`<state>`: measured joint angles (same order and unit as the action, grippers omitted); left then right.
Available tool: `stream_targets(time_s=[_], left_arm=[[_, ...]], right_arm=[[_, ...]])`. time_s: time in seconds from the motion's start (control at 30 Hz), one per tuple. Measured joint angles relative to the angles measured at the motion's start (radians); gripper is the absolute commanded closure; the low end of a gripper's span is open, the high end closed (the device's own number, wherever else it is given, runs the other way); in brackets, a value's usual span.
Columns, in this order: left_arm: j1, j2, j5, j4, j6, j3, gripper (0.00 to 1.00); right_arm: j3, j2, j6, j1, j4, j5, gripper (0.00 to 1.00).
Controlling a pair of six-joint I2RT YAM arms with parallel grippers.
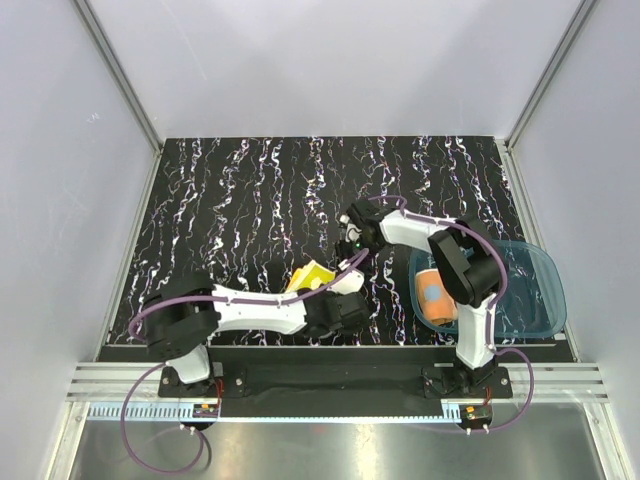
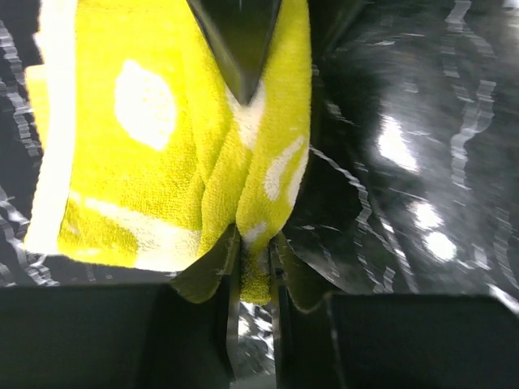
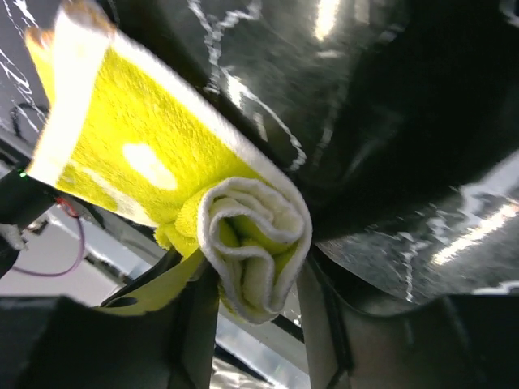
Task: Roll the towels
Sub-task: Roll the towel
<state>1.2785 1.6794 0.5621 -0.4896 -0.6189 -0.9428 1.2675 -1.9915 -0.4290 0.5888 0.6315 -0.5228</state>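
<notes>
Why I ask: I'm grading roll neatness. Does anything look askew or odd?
Yes. The rolled end of the yellow towel, between the fingers of the right gripper, looks loose and lumpy, not a tight spiral. The rest lies mostly flat, with a fold pinched in the left gripper. The orange towel lies rolled in the blue tray; nothing odd there.

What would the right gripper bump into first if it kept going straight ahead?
The rolled end of the yellow towel, sitting between its fingers; behind that, probably the black tabletop, though depth is unclear.
</notes>
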Motion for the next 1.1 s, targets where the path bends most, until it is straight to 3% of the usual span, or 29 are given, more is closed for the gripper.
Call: stream_targets(time_s=[0.23, 0.57, 0.9, 1.1], left_arm=[[-0.036, -0.111, -0.193, 0.031, 0.019, 0.029, 0.89], [-0.198, -0.233, -0.47, 0.126, 0.009, 0.132, 0.89], [-0.433, -0.235, -0.82, 0.277, -0.098, 0.209, 0.88], [-0.546, -0.169, -1.007, 0.414, -0.199, 0.266, 0.87]], right_arm=[[-0.03, 0.019, 0.016, -0.079, 0.021, -0.028, 0.44], [0.0, 0.065, 0.06, -0.148, 0.113, 0.124, 0.39], [0.015, 0.275, 0.061, -0.159, 0.166, 0.154, 0.36], [-0.144, 0.425, -0.005, -0.158, 0.039, 0.064, 0.34]])
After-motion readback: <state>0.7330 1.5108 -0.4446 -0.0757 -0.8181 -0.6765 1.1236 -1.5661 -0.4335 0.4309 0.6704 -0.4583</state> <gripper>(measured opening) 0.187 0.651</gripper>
